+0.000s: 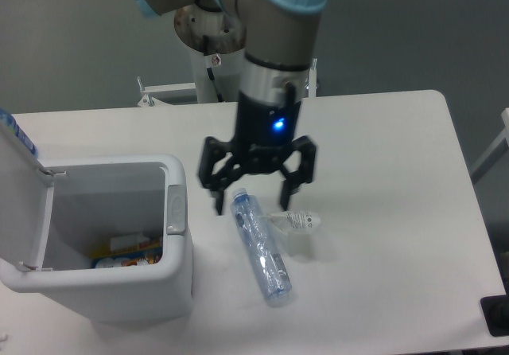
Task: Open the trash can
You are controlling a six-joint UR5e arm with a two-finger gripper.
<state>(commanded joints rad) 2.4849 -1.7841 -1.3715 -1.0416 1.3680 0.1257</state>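
- I see the trash can [103, 291] at the table's front left, its lid [20, 196] swung upright: opening looks done.
- My gripper [256, 204] hangs spread and empty above the plastic bottle [261, 249]; I'd lift straight up, clear of the button [175, 209].
- Bin contents are shadowed, possibly packaging; the lid is cut off at the frame's left edge.

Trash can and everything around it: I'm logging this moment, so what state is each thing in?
trash can: open, some packaging at the bottom
lid: swung up at the left side
gripper: open, empty, above the table beside the can
clear bottle: lying flat on the table
clear plastic wrapper: crumpled, right of the clear bottle
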